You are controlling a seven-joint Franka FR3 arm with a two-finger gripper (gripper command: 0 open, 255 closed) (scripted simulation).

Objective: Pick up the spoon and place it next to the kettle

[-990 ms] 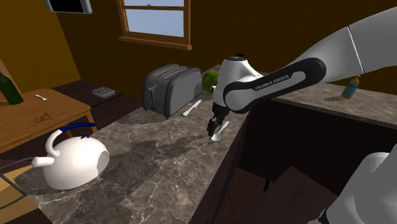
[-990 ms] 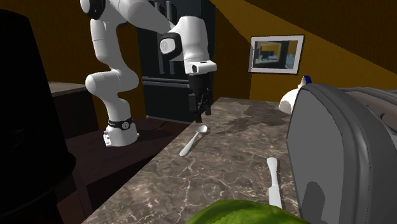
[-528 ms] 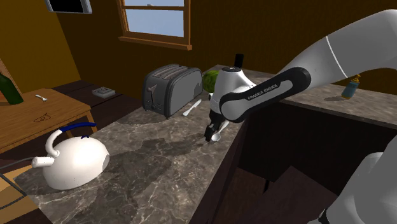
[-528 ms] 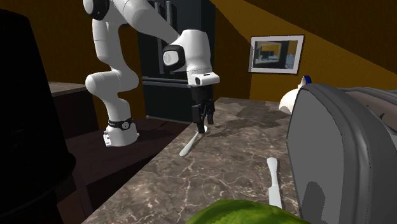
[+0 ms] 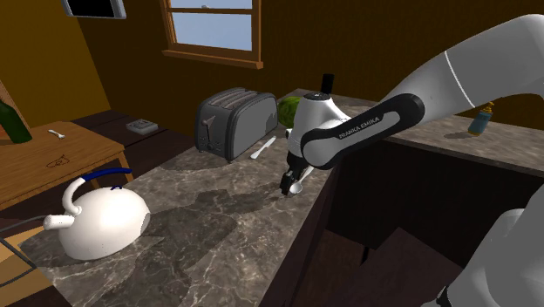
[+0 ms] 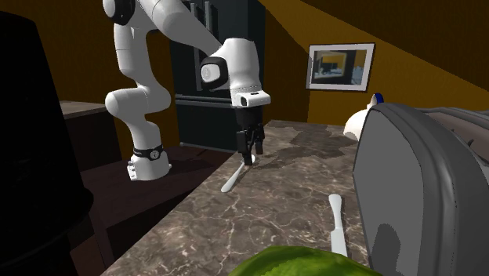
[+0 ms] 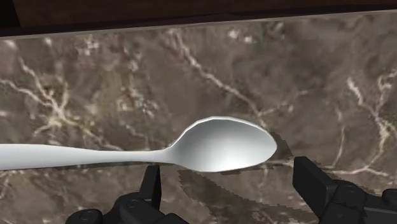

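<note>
The white kettle (image 5: pixel 103 222) stands at the near end of the marbled counter (image 5: pixel 218 235). Farther along, at the counter's edge, the spoon (image 7: pixel 222 146) lies flat, the end effector (image 7: pixel 229 175) low over its bowl with fingers apart on either side. A toaster (image 5: pixel 231 122) stands beyond.
</note>
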